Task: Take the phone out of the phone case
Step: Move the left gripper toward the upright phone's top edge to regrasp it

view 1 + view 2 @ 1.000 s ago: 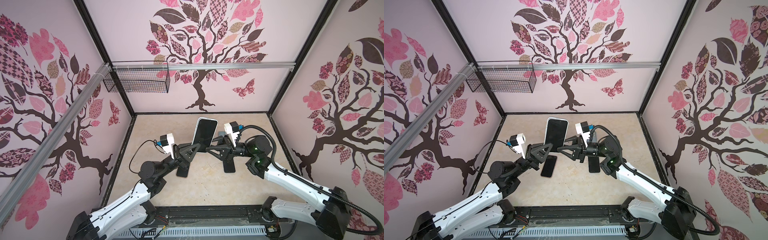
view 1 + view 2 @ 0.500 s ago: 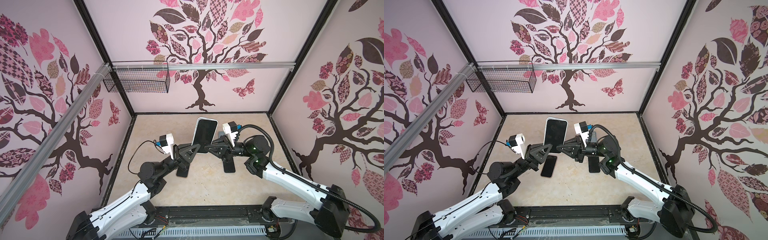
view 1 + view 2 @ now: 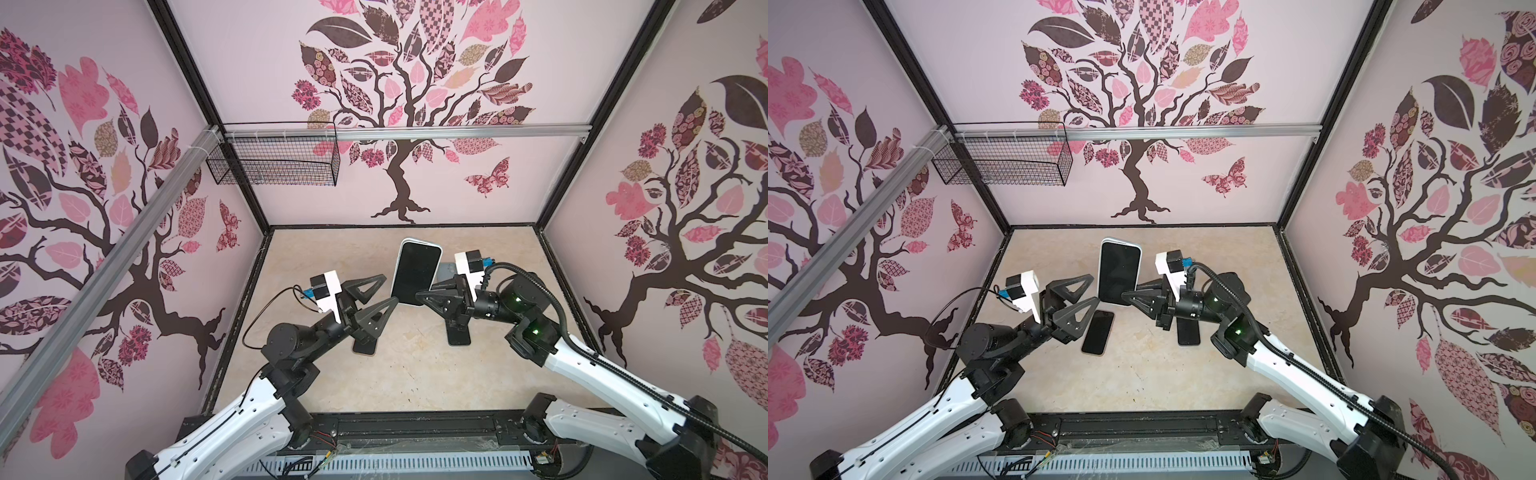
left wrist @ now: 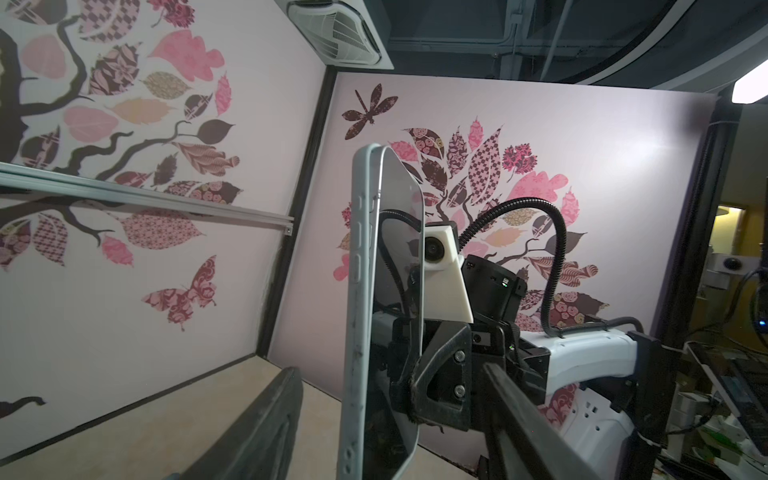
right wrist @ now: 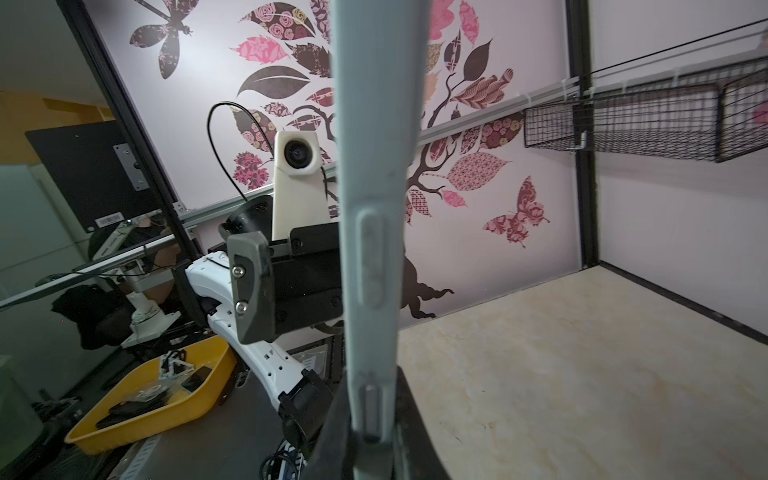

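The phone [image 3: 415, 274], fitted in its pale blue-grey phone case [image 4: 356, 291], stood upright in the air above the middle of the table [image 3: 415, 382], with its dark screen facing the top cameras. In both top views the case showed only as a thin light rim around the glass. The right tool [image 3: 424, 291] was pressed together on the phone's lower right part. In the left wrist view one of its fingers [image 4: 440, 374] lay flat against the screen, and the other was hidden behind the case. The right wrist view showed the case edge-on [image 5: 374, 208], with its side buttons visible.

The left tool [image 3: 389, 287] hung just left of the phone's lower left corner with its jaws spread wide, gripping nothing. In the left wrist view the phone's lower end stood between its two fingers, with bare table showing between the case and one finger [image 4: 257, 428].

Two more dark phones lay flat on the table. One spare phone [image 3: 1098, 332] lay under the left tool and the other spare phone [image 3: 1188, 332] lay under the right arm's wrist. A wire basket [image 3: 274, 166] hung from the rail at the far left.
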